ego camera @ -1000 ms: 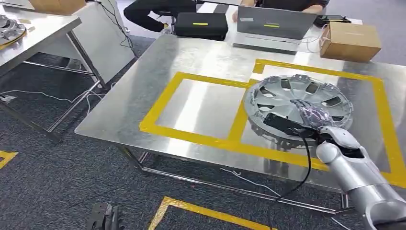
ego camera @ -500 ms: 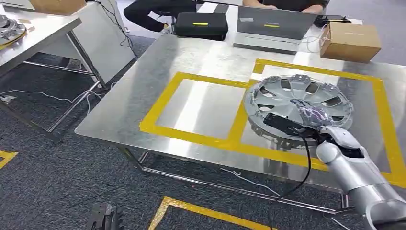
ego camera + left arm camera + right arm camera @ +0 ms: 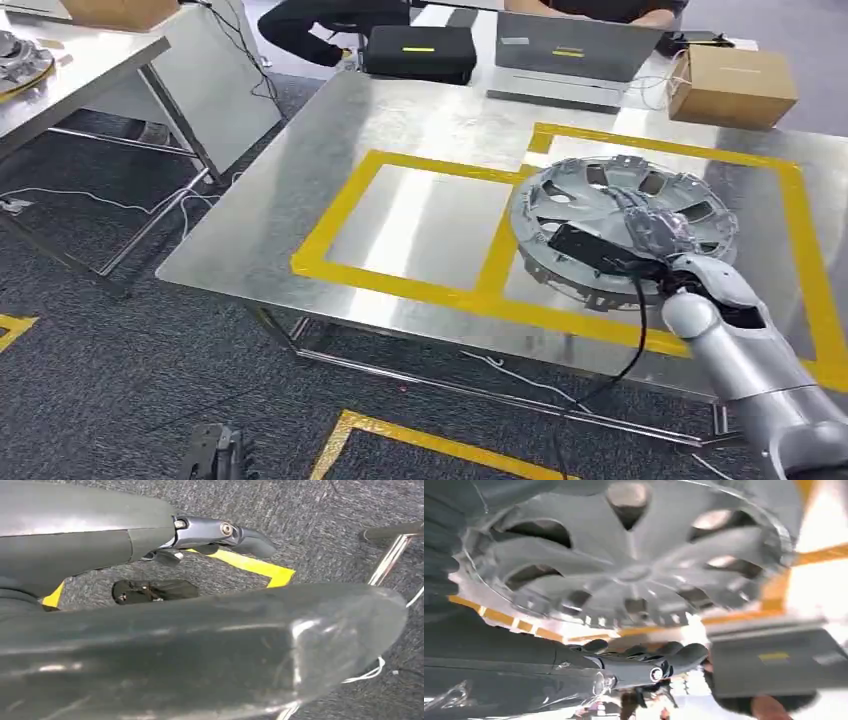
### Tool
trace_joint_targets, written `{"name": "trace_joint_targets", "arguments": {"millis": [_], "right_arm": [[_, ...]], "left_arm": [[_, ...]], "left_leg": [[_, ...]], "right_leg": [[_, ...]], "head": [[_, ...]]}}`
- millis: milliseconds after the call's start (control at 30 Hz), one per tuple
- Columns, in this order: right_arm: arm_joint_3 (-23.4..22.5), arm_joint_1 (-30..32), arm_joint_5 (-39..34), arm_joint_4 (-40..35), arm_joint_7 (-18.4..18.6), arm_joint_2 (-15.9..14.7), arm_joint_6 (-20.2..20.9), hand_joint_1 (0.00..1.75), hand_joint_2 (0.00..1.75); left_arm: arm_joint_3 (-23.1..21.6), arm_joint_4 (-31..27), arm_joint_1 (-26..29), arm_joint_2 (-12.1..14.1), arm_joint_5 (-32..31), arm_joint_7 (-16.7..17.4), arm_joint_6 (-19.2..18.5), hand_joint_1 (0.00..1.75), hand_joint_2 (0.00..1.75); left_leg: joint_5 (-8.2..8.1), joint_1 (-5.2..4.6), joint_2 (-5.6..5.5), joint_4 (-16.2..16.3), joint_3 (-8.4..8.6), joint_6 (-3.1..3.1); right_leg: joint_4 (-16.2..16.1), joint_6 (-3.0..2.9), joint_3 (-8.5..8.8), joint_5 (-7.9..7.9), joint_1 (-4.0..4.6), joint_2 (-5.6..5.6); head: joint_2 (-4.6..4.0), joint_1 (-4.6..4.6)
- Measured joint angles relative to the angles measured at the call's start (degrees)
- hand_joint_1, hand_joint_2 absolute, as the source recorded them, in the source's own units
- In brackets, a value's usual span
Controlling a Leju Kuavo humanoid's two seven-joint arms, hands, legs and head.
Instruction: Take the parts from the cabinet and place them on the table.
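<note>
Right hand (image 3: 655,232), wrapped in clear film, rests on the wheel cover (image 3: 620,228) at centre right of the head view. Its fingers lie curled over the cover's face; whether they are actually clamped on a spoke cannot be told. Left hand (image 3: 225,532) hangs above the carpet at upper centre of the left wrist view, fingers apart, nothing in it.

Location: the wheel cover lies on the steel table (image 3: 430,130), overlapping the yellow tape (image 3: 330,215) where two marked rectangles meet.

Handling, as judged: the part looks like a thin moulded plastic disc, light and fairly stiff but liable to flex. The retaining clips around its rim appear fragile. Its smooth silver face may slip under film-covered fingers. Best hold: through a spoke opening or at the rim between clips.

Markings: no legible brand or writing. Yellow stripes on the black case (image 3: 418,50) and laptop (image 3: 565,48) carry no readable text.
</note>
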Motion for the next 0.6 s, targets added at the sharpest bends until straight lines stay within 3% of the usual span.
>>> {"name": "trace_joint_targets", "arguments": {"millis": [67, 167, 367, 433, 467, 500, 533, 600], "right_arm": [[-0.66, 2.02, -4.54, -4.04, -0.79, -0.11, -0.75, 0.0, 0.0], [-4.99, 12.47, -12.4, -15.87, -1.95, 0.31, -4.55, 0.0, 0.0], [-8.42, 18.6, -13.05, -23.88, -2.62, 0.68, -5.03, 0.0, 0.0], [-8.88, 19.0, -13.05, -24.93, -2.73, 0.74, -5.03, 0.0, 0.0], [-9.07, 19.15, -13.05, -25.39, -2.76, 0.74, -5.03, 0.0, 0.0], [-9.36, 19.27, -13.05, -25.76, -2.82, 0.77, -5.03, 0.0, 0.0], [-9.64, 19.26, -13.05, -25.95, -2.84, 0.77, -5.03, 0.0, 0.0], [-9.79, 19.51, -13.05, -26.06, -2.84, 0.77, -5.0, 0.0, 0.0]], "left_arm": [[0.73, 0.0, 0.3, 0.0, 0.94, -0.2, 0.81, 0.0, 0.0], [2.93, 0.0, 1.92, 0.02, 2.38, -1.09, 2.25, 0.0, 0.0], [5.16, -0.02, 2.82, 0.24, 2.62, -1.66, 2.05, 0.0, 0.0], [5.55, -0.02, 2.75, 0.24, 2.21, -1.66, 2.05, 0.0, 0.0], [5.71, -0.04, 2.66, 0.2, 2.14, -1.66, 2.05, 0.0, 0.0], [6.01, -0.04, 2.56, 0.2, 2.14, -1.66, 2.05, 0.0, 0.0], [6.16, -0.04, 2.5, 0.2, 2.14, -1.68, 2.05, 0.0, 0.0], [6.38, -0.04, 2.52, 0.09, 2.12, -1.68, 2.03, 0.0, 0.0]], "left_leg": [[-0.19, -0.03, -0.01, 0.05, 0.03, 0.08], [-0.53, -0.14, -0.5, 0.09, 0.14, 0.27], [-1.1, -0.68, -0.42, 0.42, 0.1, 0.88], [-0.68, -0.74, -0.4, 0.38, 0.19, 1.29], [-0.27, -0.31, -0.15, -0.21, 0.34, 1.73], [-0.2, -0.26, -0.07, -0.24, 0.37, 1.89], [-0.18, -0.2, -0.08, -0.23, 0.35, 1.94], [-0.09, -0.22, -0.07, -0.22, 0.27, 2.02]], "right_leg": [[-0.06, 0.05, 0.02, -0.09, -0.04, -0.03], [-0.09, 0.21, 0.51, -0.51, -0.12, -0.6], [-0.12, 0.74, 0.48, -0.68, -0.65, -0.37], [-0.28, 1.26, 0.69, -0.32, -0.76, -0.38], [0.01, 1.4, 0.53, -0.83, -0.79, -0.36], [1.35, 1.37, -0.01, -2.4, -0.72, -0.32], [4.73, 1.34, -1.2, -4.9, -0.61, -0.27], [14.99, 1.51, -5.19, -10.01, -0.57, -0.23]], "head": [[0.0, -0.09], [0.0, 0.0], [0.0, -0.04], [0.0, -0.04], [0.0, -0.04], [0.0, 0.09], [0.02, 0.3], [0.0, 0.39]]}}
